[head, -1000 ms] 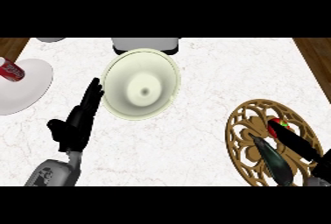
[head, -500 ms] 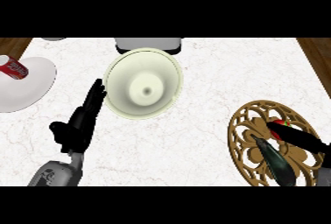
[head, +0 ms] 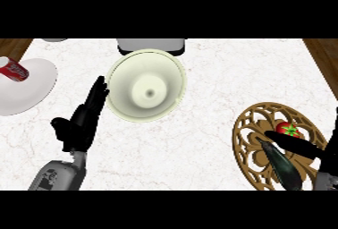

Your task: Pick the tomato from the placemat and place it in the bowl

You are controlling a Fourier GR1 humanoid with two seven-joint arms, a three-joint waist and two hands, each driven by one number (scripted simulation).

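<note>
A red tomato (head: 288, 130) with a green star-shaped top lies on the round, ornate wooden placemat (head: 252, 129) at the right. My right hand (head: 305, 149) comes in from the lower right, open. One straight finger lies just below the tomato and a long dark green vegetable lies over the mat's lower part. Whether the finger touches the tomato I cannot tell. The cream bowl (head: 146, 91) stands at the top centre. My left hand (head: 82, 123) rests open beside the bowl's left rim, fingers pointing up.
A white plate (head: 30, 96) at the far left carries a red can (head: 13, 69). A grey object (head: 150, 44) stands behind the bowl, and another (head: 56, 40) shows at the top left. Brown wood borders the counter at both upper corners.
The right hand's fingers have shifted slightly on the placemat, and the tomato, hidden half a second ago, now shows above them. The left hand has hardly moved.
</note>
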